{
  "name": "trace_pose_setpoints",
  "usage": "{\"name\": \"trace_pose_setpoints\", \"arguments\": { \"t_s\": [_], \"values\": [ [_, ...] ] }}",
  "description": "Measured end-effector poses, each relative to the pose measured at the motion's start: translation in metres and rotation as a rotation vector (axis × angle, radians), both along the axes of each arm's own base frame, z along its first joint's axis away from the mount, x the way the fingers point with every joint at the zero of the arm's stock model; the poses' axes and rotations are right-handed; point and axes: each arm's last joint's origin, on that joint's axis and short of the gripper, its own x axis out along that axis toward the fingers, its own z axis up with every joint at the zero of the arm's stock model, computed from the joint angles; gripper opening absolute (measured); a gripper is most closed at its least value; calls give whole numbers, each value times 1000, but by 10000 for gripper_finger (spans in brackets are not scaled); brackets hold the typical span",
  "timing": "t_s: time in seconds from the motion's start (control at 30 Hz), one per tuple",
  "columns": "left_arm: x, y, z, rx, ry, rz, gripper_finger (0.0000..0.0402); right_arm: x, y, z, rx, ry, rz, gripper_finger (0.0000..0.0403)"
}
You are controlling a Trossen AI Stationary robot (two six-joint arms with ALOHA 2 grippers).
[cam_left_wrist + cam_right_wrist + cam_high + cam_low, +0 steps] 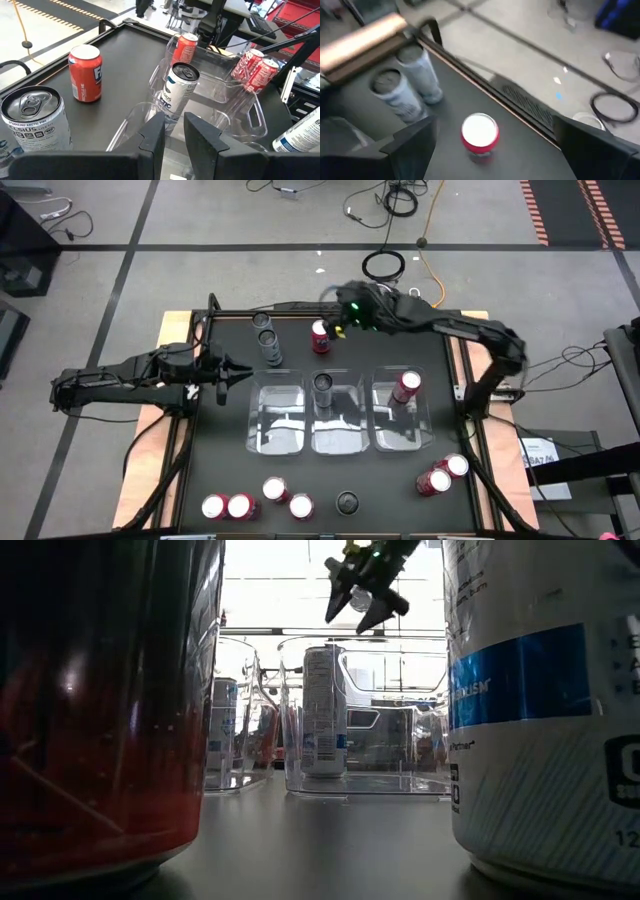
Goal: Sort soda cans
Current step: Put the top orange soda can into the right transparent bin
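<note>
Hovering right gripper [485, 145] fingers wide apart above upright red can [320, 336]; left gripper [222, 372] farther, fingers nearly together, empty.

Low view: near red can [105, 710] & white can [545, 700] cut off by edges, blocking most of table.

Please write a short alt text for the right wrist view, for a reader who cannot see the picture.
The right tool, open wide, hovers directly above an upright red can on the dark table. Two grey-topped silver cans stand together near the table's edge, with floor and cables beyond.
</note>
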Motion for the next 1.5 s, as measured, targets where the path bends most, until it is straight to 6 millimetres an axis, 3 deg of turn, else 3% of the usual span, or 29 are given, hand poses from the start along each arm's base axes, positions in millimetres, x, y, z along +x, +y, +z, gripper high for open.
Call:
{"name": "trace_pose_setpoints", "arguments": {
  "t_s": [0.17,0.4,1.2,1.5],
  "values": [
    [0,0,0,0,0,1,82,23,-36,-10,202,69,72,380],
    [0,0,0,2,1,5,82,39,-70,-50,396,140,17,380],
    [0,0,0,2,2,6,82,70,-77,-118,413,273,47,380],
    [0,0,0,2,2,5,82,70,-77,-121,363,320,39,380]
  ]
}}
